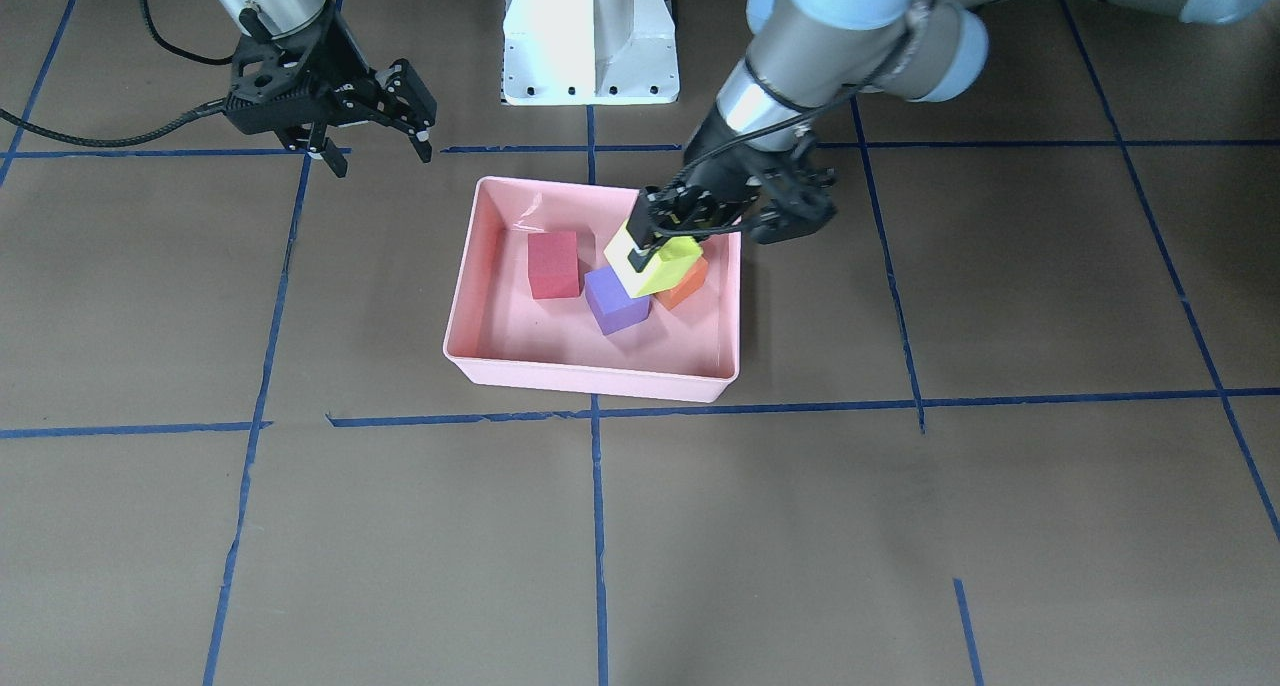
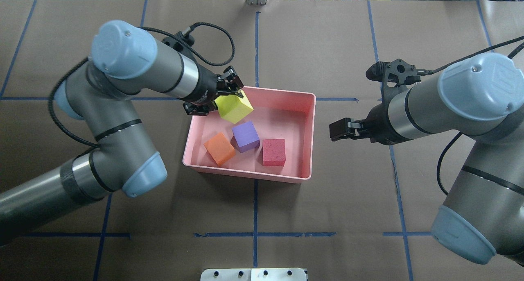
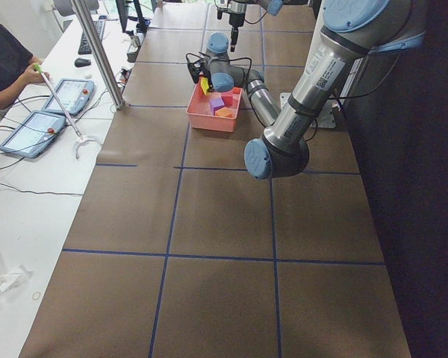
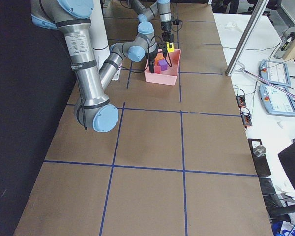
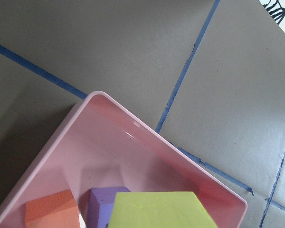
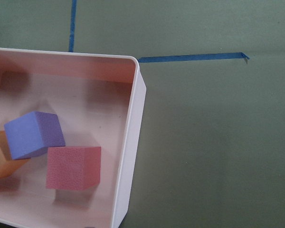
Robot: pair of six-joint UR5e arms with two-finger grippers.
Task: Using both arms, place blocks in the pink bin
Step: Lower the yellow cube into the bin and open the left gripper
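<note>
Release pending: left gripper (image 2: 227, 96) pinches yellow-green block (image 2: 234, 107) over pink bin (image 2: 312, 137).
Block sits tilted inside the rim line, above orange (image 2: 220, 148) and purple (image 2: 245, 136), red (image 2: 273, 152) beside; you just open. Right gripper (image 1: 380, 158) spread, empty, outside bin.

Your bin (image 2: 249, 174) is glossy pink plastic, with glints on its wall. The red block (image 6: 72, 167) looks matte and finely grained — the table (image 2: 327, 215) wears dull brown paper.
</note>
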